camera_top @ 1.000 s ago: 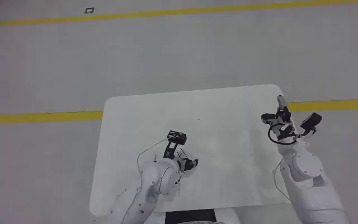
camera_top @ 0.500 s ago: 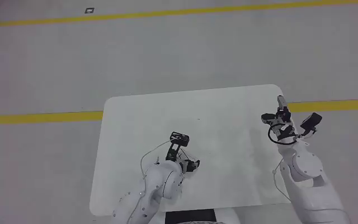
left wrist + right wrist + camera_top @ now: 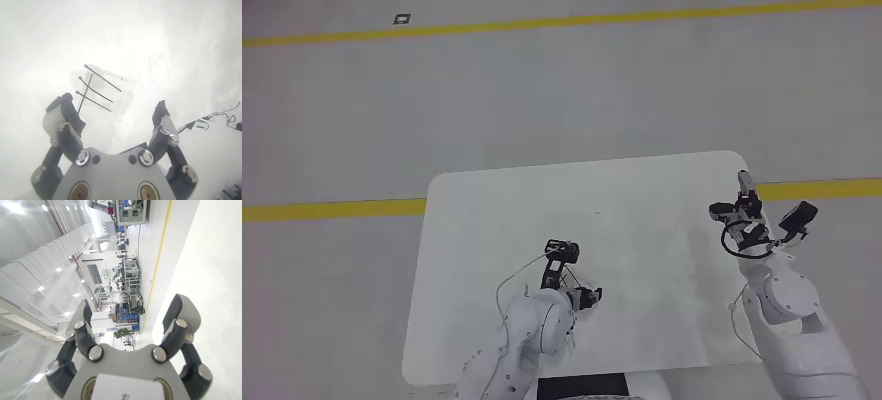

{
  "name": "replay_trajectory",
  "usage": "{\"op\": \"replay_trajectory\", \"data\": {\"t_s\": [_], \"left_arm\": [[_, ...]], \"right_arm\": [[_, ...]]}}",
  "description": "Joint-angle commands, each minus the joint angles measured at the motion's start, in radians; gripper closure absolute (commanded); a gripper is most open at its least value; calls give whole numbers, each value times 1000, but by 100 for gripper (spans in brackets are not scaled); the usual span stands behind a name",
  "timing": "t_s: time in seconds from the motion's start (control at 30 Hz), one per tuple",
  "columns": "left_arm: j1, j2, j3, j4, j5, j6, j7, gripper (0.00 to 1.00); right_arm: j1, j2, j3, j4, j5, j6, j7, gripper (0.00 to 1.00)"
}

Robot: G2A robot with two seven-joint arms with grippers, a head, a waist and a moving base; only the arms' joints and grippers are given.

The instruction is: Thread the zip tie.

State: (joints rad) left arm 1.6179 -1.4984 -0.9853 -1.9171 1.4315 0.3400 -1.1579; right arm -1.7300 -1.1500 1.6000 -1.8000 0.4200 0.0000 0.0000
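Over the table's (image 3: pixel 642 200) near-left part, top view: L gripper (image 3: pixel 575 272) sits above the white top; R arm (image 3: pixel 787 295) is parked at the far right edge, well apart. So L is the nearer one by far.

L wrist view: jaws spread wide, nothing btw them. Just ahead of the fingertips a clear plastic sheet (image 3: pixel 124 91) lies flat on the table w/ four black zip ties (image 3: pixel 103 78) on it. Three parallel ties (image 3: pixel 96 90) lie slantwise to the reach, heads all on one side. A fourth, the crossing tie (image 3: pixel 82 100), crosses them, long axis approx in line w/ the reach, near end right by one finger pad (image 3: pixel 71 113); touching or not, can't tell. Prob the one to take: closing line of the jaws already runs about across its axis, so I'd judge a small sideways shift to centre it, then fwd.

R wrist view: R gripper (image 3: pixel 131 299) wide open too, empty, aimed out at the hall, away from the ties.
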Motion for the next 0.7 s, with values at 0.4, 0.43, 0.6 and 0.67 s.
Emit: {"op": "replay_trajectory", "data": {"t_s": [0.4, 0.43, 0.6, 0.67], "left_arm": [[12, 6, -21, 4, -23, -43, 29, 0], [14, 9, -29, -1, -27, -50, 28, 0], [23, 20, -56, -20, -42, -98, 13, 10], [25, 24, -58, -23, -44, -108, 8, 43]], "right_arm": [[0, 0, 0, 0, 0, 0, 0, 0], [0, 0, 0, 0, 0, 0, 0, 0], [0, 0, 0, 0, 0, 0, 0, 0], [0, 0, 0, 0, 0, 0, 0, 0]]}}
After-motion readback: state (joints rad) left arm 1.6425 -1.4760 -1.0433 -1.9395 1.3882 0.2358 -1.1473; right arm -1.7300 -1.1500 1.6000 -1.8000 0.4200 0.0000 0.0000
